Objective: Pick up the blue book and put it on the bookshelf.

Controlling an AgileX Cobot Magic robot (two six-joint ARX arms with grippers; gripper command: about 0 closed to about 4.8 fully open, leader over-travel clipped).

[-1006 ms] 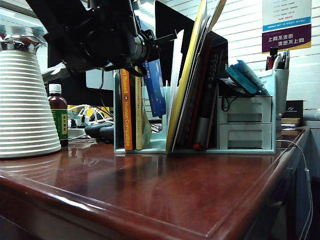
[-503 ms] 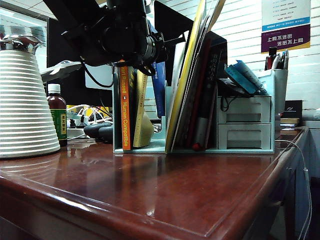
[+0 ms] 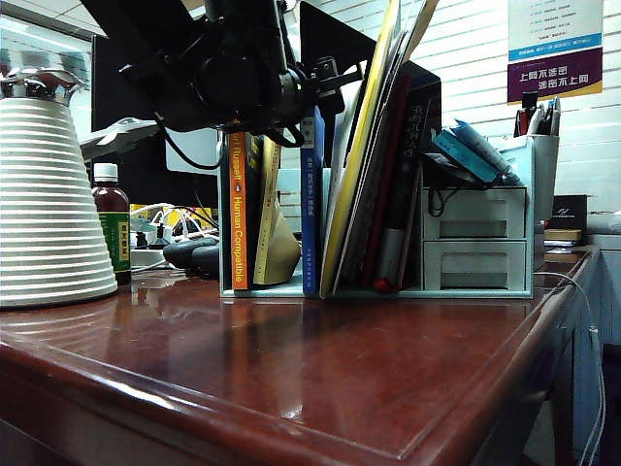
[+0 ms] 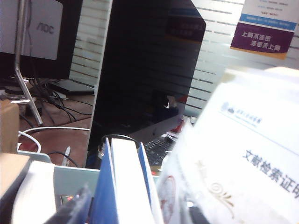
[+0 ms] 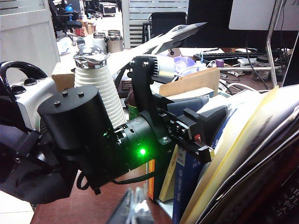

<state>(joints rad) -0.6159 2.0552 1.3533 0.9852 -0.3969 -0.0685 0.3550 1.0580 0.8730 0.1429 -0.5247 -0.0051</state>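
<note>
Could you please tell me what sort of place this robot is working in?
Most likely an office: a wooden desk with a bookshelf full of books, a monitor and a keyboard behind it.

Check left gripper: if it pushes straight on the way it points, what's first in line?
Likely the blue book: the left gripper sits right over its top edge in the bookshelf, jaws parted. Beyond it, the dark panel; depth is unclear.

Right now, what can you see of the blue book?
The blue book stands upright in the mint-green bookshelf, its bottom edge on the base. Its blue spine with white lettering faces the exterior camera, between the yellow-spined book and a leaning yellow folder. The left wrist view shows white page edges between blue covers. The left hand sits at its top; contact is unclear.
</note>
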